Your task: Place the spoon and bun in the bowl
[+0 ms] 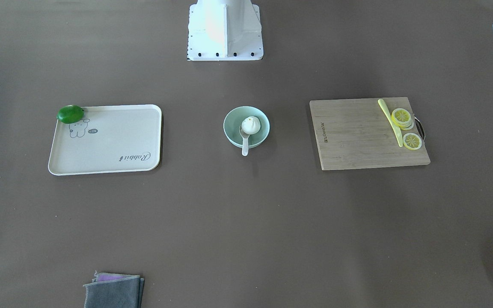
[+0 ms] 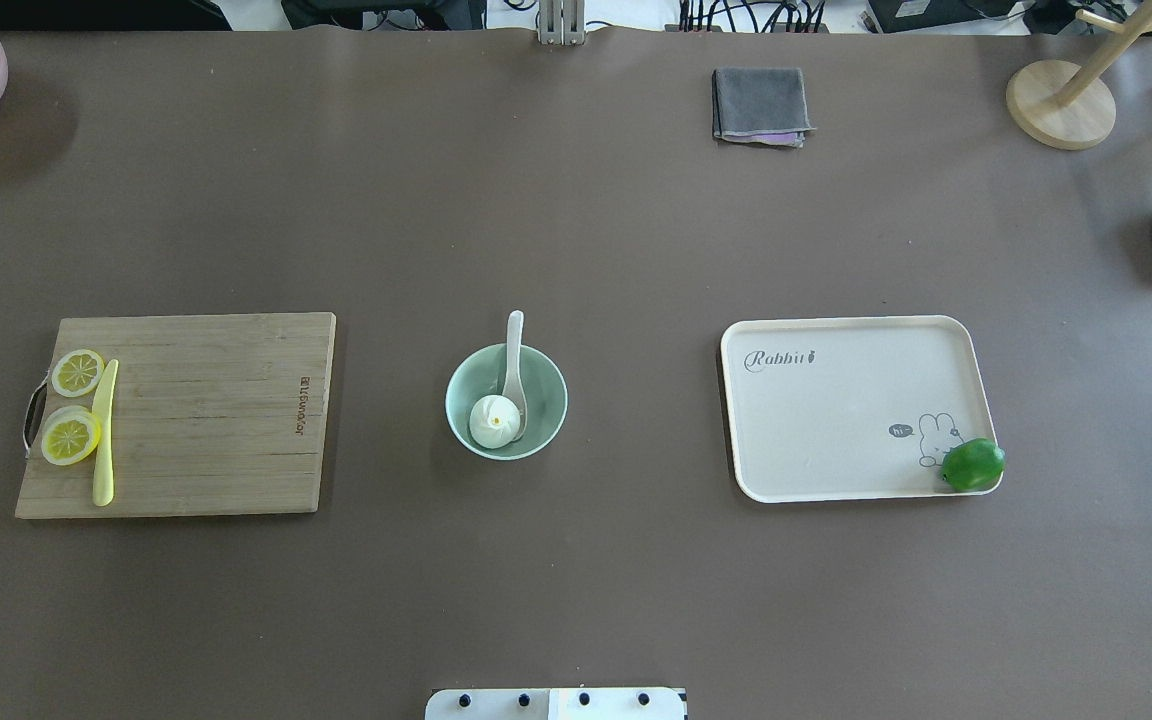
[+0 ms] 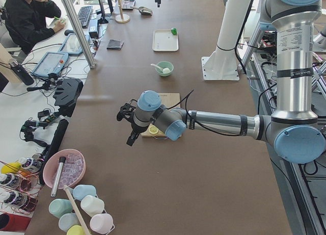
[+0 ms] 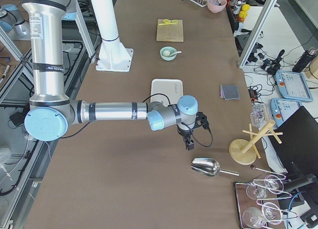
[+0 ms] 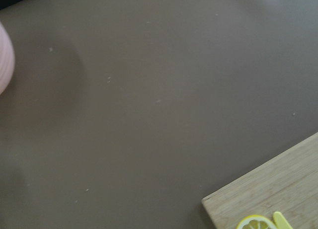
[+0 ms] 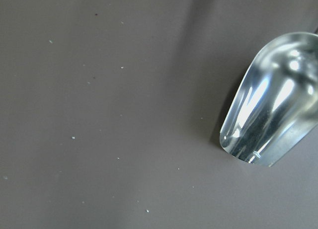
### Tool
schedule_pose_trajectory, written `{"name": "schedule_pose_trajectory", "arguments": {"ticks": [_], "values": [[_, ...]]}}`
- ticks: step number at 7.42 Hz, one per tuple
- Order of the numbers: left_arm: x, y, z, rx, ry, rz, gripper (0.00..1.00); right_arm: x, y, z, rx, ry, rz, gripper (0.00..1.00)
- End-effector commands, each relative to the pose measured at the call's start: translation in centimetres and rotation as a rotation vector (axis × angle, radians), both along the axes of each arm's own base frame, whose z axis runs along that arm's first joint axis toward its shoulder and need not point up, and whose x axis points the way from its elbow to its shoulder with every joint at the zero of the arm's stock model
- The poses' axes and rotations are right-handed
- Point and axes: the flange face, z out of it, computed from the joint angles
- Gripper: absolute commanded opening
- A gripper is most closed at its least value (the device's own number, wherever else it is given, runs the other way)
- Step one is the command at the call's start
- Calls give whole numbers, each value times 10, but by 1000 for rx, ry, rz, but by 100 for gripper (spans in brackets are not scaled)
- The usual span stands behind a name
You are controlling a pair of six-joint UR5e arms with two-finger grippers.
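found bun (image 2: 494, 421) sitting inside bowl (image 2: 554, 385), well apart from both grippers and roughly midway between them. saw spoon (image 2: 514, 352) in there too, scoop end down against the bun, handle leaning over the rim on the side away from the robot base. spotted left gripper (image 3: 130, 139) hanging over bare table past the handle end of cutting board (image 2: 206, 415), with lemon slices (image 2: 73, 405) and knife (image 2: 104, 430) on the board edge nearest it; could not tell grip state, parted or clenched. spotted right gripper (image 4: 189, 144) beyond tray (image 2: 836, 420), near metal scoop (image 4: 206, 167); could not tell grip state there either. noted lime (image 2: 973, 465) at the tray corner on that gripper's side.
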Motion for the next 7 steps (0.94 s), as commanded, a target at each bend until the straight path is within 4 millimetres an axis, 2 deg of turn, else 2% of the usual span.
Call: {"name": "schedule_pose_trajectory", "arguments": {"ticks": [1, 2, 3, 4, 5, 6, 7], "values": [[-24, 4, 17, -55, -1, -51, 98, 28, -1, 3, -27, 0, 47, 100], [-25, -5, 5, -122, 0, -53, 98, 36, 4, 4, -78, -48, 59, 100], [-24, -17, -24, -195, -2, -50, 98, 44, 8, -1, -124, -98, 73, 100], [-26, -14, -28, -222, -5, -52, 98, 49, 11, -25, -159, -98, 83, 100], [-29, -10, -21, -236, -9, -53, 98, 49, 26, -43, -204, -77, 82, 100], [-36, -7, -12, -255, -10, -66, 98, 48, 31, -44, -206, -78, 81, 100], [-45, 7, 2, -287, -11, -83, 98, 48, 32, -43, -209, -78, 81, 100]]}}
